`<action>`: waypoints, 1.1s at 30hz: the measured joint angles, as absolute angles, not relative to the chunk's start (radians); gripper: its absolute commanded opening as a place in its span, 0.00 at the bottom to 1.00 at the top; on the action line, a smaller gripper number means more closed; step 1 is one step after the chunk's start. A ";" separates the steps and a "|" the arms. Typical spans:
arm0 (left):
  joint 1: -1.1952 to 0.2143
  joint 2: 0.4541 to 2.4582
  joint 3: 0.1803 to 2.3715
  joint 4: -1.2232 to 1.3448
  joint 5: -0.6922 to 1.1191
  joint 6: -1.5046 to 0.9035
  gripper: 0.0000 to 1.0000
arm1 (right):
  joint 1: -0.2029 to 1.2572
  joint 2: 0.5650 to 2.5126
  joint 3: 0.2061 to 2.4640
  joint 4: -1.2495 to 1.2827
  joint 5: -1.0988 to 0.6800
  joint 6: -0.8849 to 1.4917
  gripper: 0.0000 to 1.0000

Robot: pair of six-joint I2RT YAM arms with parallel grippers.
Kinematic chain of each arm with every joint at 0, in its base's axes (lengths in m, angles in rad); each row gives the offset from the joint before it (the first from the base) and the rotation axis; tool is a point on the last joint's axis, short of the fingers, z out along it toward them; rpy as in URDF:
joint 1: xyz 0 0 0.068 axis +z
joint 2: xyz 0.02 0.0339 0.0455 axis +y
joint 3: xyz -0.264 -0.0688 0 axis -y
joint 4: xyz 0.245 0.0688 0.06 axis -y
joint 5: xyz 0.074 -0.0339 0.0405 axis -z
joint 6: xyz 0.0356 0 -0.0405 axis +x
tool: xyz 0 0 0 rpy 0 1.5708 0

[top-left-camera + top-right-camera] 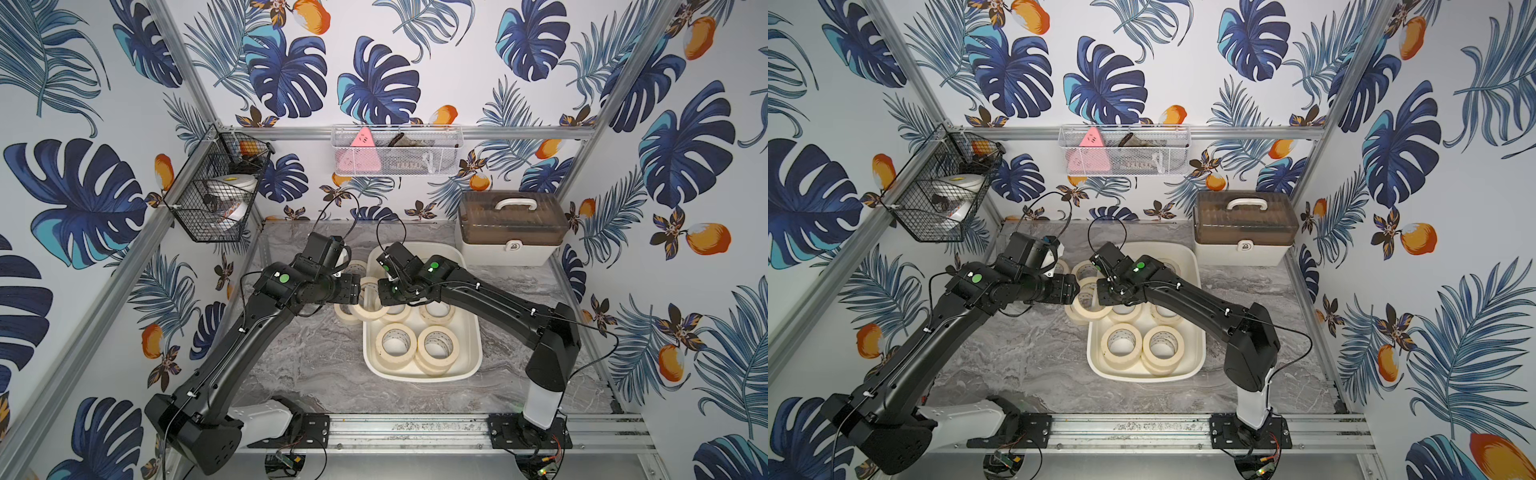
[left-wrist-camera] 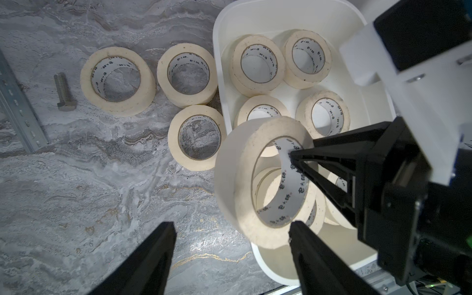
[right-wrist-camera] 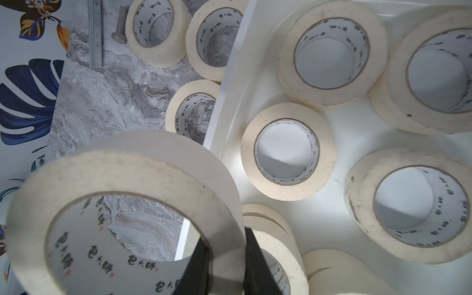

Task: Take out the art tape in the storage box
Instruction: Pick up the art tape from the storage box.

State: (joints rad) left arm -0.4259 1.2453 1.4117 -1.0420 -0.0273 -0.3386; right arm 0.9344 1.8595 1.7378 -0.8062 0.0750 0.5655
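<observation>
The art tape (image 2: 236, 69) is seen mostly inside the storage box (image 2: 281, 15), beneath the right gripper (image 3: 224, 258), which is clamped on the wall of one tilted roll (image 2: 229, 178) held above the box's rim. The left gripper (image 2: 231, 226) is spread open and empty, just short of that roll; three more rolls are laid flat on the table (image 2: 76, 191) just beyond it.
</observation>
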 measured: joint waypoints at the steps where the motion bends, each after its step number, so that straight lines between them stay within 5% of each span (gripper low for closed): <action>1: -0.430 1.251 1.412 -1.047 -0.032 -0.338 0.78 | 0.943 1.868 1.749 -0.806 0.072 0.567 0.15; 11: -0.439 1.265 1.336 -1.049 -0.080 -0.319 0.69 | 0.985 1.893 1.793 -0.808 0.077 0.583 0.16; 14: -0.439 1.265 1.300 -1.031 -0.083 -0.319 0.60 | 0.991 1.893 1.795 -0.807 0.076 0.586 0.17; 16: -0.439 1.265 1.291 -1.025 -0.090 -0.321 0.45 | 0.993 1.893 1.795 -0.809 0.077 0.587 0.18; 18: -0.439 1.266 1.290 -1.021 -0.110 -0.327 0.24 | 0.993 1.893 1.796 -0.809 0.081 0.587 0.21; 20: -0.439 1.276 1.290 -1.016 -0.138 -0.342 0.17 | 0.994 1.893 1.796 -0.804 0.084 0.606 0.24; 33: -0.440 1.286 1.291 -1.013 -0.136 -0.345 0.00 | 0.998 1.834 1.762 -0.786 0.099 0.586 0.58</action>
